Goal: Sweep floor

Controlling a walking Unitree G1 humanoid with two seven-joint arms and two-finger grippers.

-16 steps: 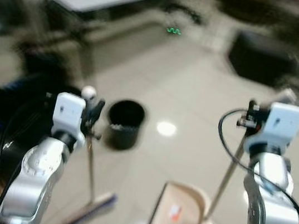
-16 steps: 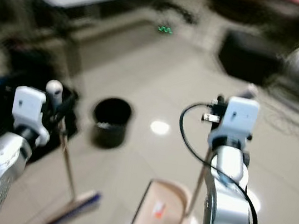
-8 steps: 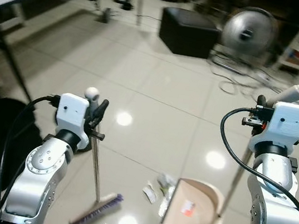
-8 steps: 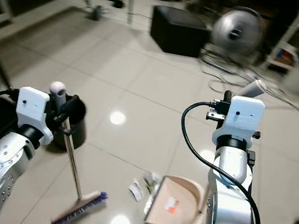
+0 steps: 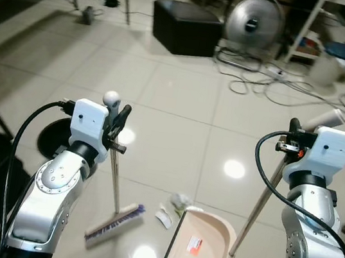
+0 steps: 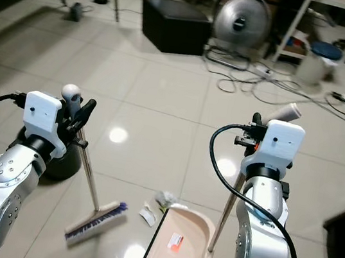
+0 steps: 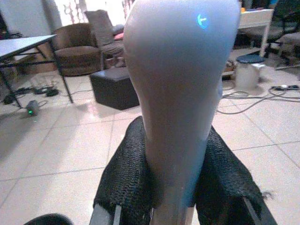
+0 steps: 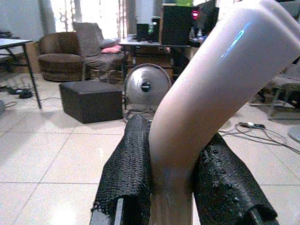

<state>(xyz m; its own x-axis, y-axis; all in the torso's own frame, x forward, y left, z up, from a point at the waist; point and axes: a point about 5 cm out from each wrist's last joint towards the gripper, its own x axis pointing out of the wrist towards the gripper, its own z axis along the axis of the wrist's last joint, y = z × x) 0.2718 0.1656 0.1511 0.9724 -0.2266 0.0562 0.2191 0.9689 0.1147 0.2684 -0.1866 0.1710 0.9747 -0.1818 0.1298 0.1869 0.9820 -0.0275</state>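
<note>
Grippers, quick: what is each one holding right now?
Left gripper: shut on the broom handle.
Right gripper: shut on the dustpan handle.

The glossy floor of pale beige tiles [image 5: 183,98] carried white light spots. The flat broom head with purple bristles [image 5: 115,224] lay beside crumpled white paper scraps [image 5: 174,207] and a cream plastic dustpan [image 5: 203,247] bearing an orange-marked label. A black cube-shaped ottoman [image 5: 186,28] and grey round fan [image 5: 255,18] stood behind.
</note>
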